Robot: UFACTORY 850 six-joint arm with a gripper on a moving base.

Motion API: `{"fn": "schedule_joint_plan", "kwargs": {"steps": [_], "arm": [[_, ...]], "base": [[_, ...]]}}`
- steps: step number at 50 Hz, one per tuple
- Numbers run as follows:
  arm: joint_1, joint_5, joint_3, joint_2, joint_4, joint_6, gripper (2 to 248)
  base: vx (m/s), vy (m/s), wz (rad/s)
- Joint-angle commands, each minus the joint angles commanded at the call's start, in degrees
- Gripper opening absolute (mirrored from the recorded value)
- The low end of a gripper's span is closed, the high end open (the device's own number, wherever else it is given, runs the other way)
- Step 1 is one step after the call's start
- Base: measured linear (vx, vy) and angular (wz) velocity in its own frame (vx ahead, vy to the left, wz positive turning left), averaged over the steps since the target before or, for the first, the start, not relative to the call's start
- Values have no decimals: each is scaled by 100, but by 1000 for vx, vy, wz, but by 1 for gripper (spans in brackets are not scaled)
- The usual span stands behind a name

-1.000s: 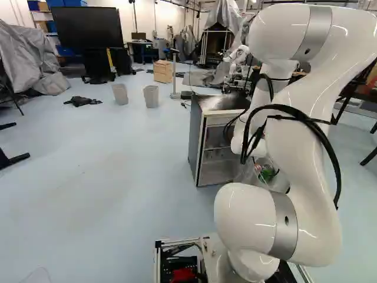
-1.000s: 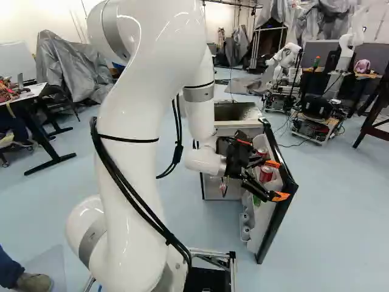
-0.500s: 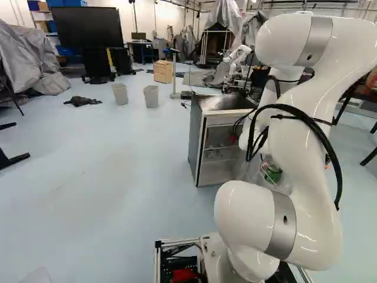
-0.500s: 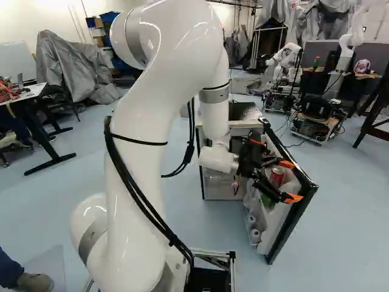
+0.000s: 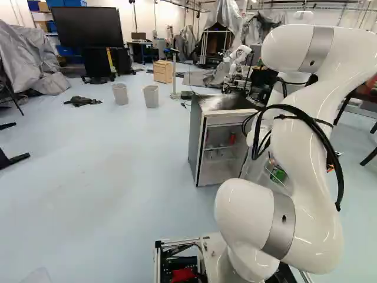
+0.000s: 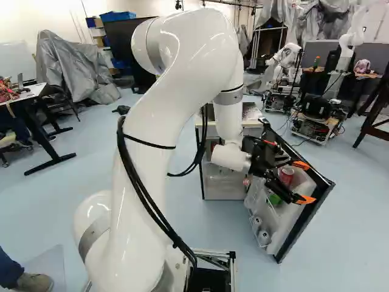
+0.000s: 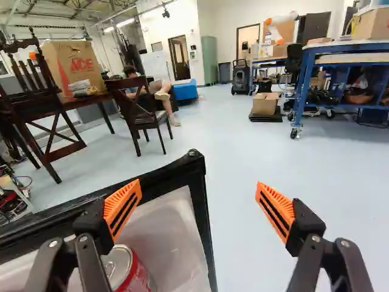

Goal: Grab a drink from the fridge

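White arm (image 6: pixel 158 115), reaching from the base toward the open fridge (image 5: pixel 197 147); its black gripper (image 6: pixel 305 182) is positioned over the inner side of the door (image 6: pixel 313 213). Jaws: spread wide, orange pads (image 7: pixel 123 207) well apart, per the wrist view. The door's black-framed upper corner lies ahead and between them; one finger is on the side of the door's pale inner compartment, the other on the side of the open floor (image 7: pixel 243 152). Drink: one red can (image 6: pixel 286 176) with a silver top, upright in the upper part of the door, located below and beside the finger on the door side, outside the gap. A green item (image 6: pixel 275 199) is near it, partly hidden. Two silvery round-ended items (image 6: pixel 263 237) occupy the lower door rack. A further red item (image 5: pixel 232 138) is visible inside the fridge body in the left base view. Surroundings: two grey bins (image 5: pixel 119 94) and a wooden cabinet (image 5: pixel 163 72) on the floor beyond; another robot (image 6: pixel 285 56) at the rear of the room.
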Motion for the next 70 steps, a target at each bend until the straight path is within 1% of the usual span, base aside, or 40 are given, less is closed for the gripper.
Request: {"fn": "schedule_joint_plan", "kwargs": {"steps": [6,12,16,20,31,70], "arm": [[-56,0,-75,-43,0,0,247],[-71,0,-57,-32,-12,0,247],[-61,0,21,12,-84,0,247],[-40,0,145,84,-228,0,247],[43,0,569,335,-824,0,247],[390,0,2081,1329,-3165,0,247]], "base": [[0,0,0],[0,0,0],[0,0,0],[0,0,0],[0,0,0],[0,0,0]]}}
